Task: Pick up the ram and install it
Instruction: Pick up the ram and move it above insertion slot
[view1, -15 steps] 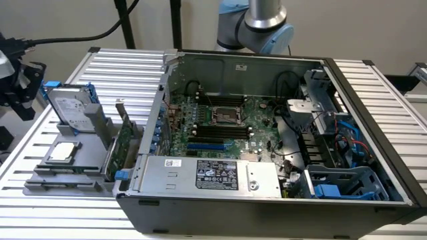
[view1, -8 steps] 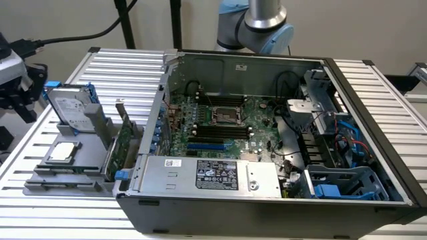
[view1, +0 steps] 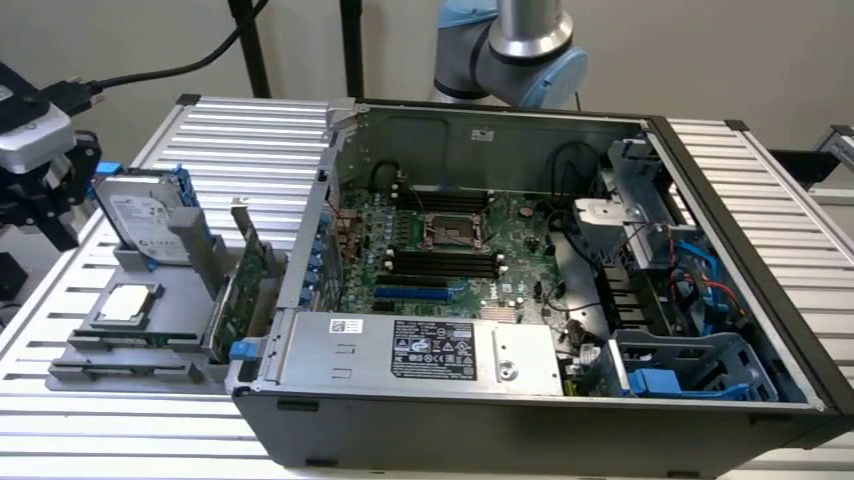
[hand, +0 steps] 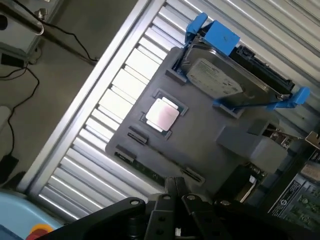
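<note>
A ribbed aluminium surface (view1: 240, 140) is carrying an open computer case (view1: 534, 440) and a gray fixture tray (hand: 200, 145). A plain wall is standing behind, and cables (hand: 30, 75) are trailing over the floor. The ram (hand: 142, 166) is lying flat along the tray's outer edge. The tool (hand: 175, 187) is hovering close over that edge, not touching; it is closed. A silver processor (hand: 162, 114) is sitting mid-tray, with a hard drive (hand: 220, 80) in blue rails beyond it. An expansion card (view1: 238, 290) is standing upright beside the case.
</note>
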